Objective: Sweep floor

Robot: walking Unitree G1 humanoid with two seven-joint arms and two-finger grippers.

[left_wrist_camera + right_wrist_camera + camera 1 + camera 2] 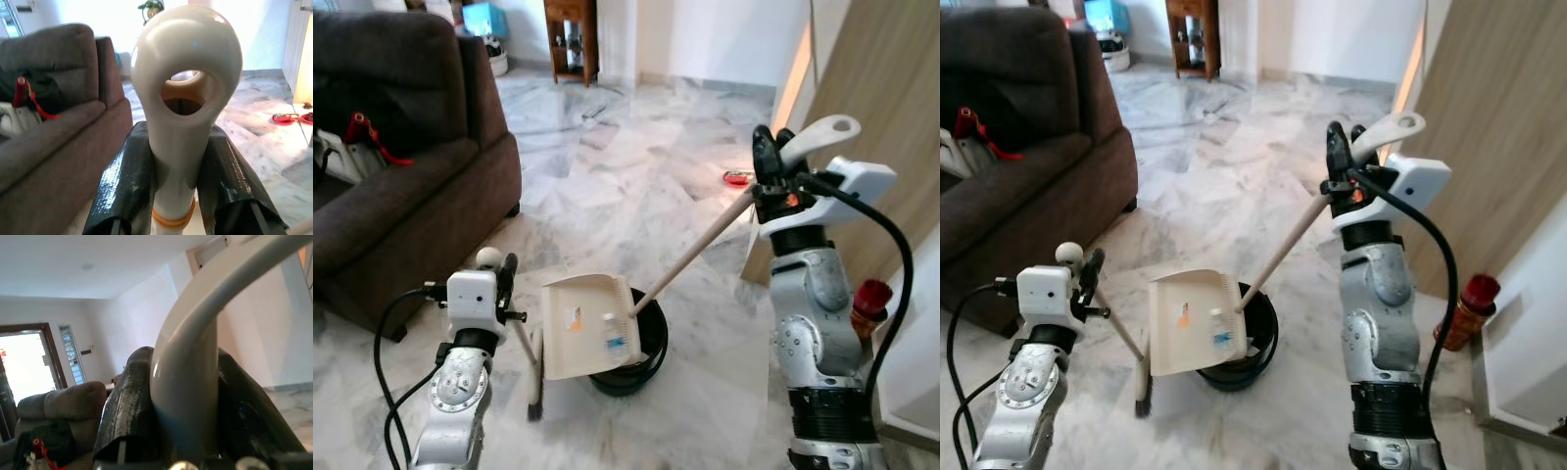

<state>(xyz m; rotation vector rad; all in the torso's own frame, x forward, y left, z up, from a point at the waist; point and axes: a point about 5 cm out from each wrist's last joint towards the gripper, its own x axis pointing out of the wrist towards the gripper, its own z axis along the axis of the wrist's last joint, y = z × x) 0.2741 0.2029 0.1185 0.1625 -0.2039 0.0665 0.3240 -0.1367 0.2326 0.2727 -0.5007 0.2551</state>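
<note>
Both hands grip handles: right hand (773,162) dustpan (587,338), left hand (499,279) broom (530,377).

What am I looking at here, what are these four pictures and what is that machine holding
This is a walking humanoid robot sweeping a home floor. The two wide pictures come from a pair of cameras on its head, looking down past its own silver arms. The two close-up pictures come from cameras on its wrists, looking along each pincer's black fingers.

The left pincer is shut on the broom handle, with the brush end resting on the marble floor. The right pincer is shut on the dustpan handle. The cream dustpan is tipped over a black bin, with a few bits of rubbish lying in the pan. A dark sofa stands to the robot's left.
</note>
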